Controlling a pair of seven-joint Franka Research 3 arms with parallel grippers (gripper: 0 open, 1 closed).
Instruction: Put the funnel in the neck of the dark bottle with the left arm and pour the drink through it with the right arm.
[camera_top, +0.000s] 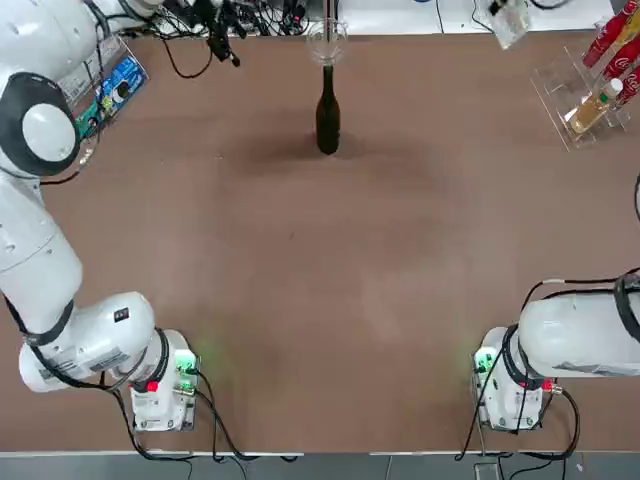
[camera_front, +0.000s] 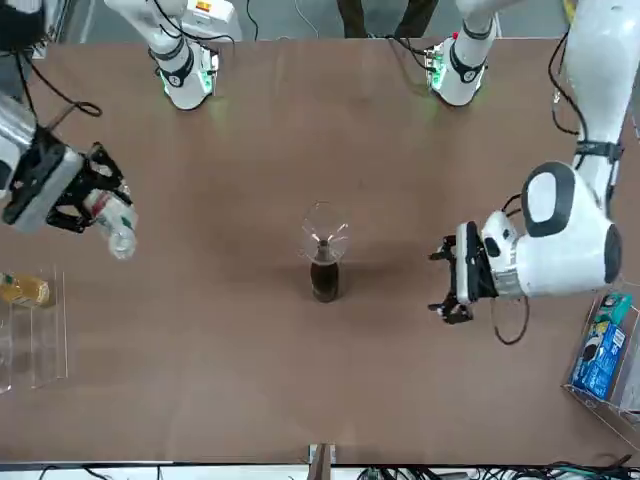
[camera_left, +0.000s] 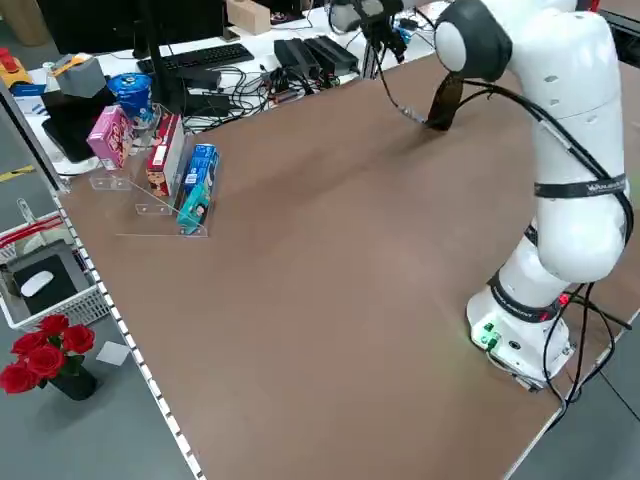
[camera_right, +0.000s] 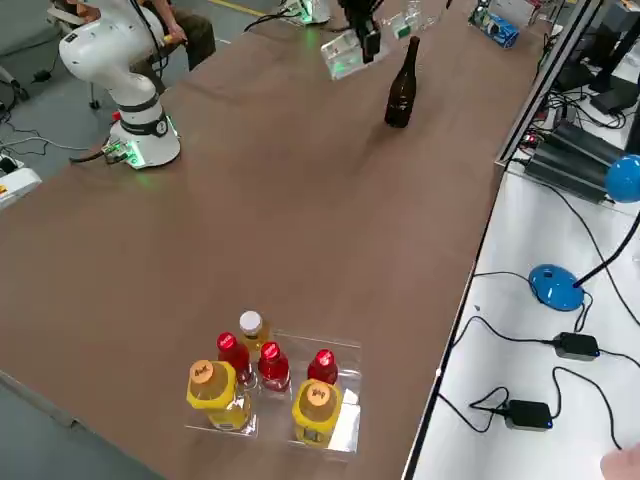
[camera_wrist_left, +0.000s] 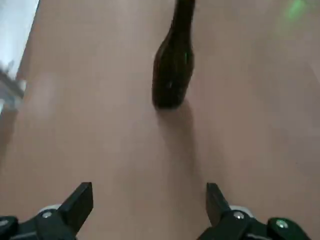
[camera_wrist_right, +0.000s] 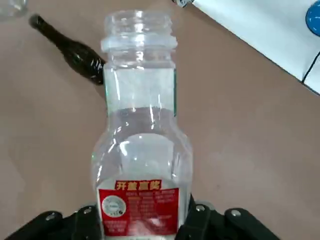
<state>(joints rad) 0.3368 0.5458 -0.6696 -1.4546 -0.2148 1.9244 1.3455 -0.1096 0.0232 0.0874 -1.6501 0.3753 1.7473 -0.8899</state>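
Brown table spanning whole workspace.
Clear rack sitting near table corner, holding red-capped cola bottles and yellow bottles.
Second clear stand holding snack boxes and blue can.
Keyboard and cables lying on side desk.
Red roses standing on floor beside white basket.
Blue round stand base resting on white desk.

The clear funnel sat in the neck of the upright dark bottle, while the uncapped clear drink was held tilted well apart.
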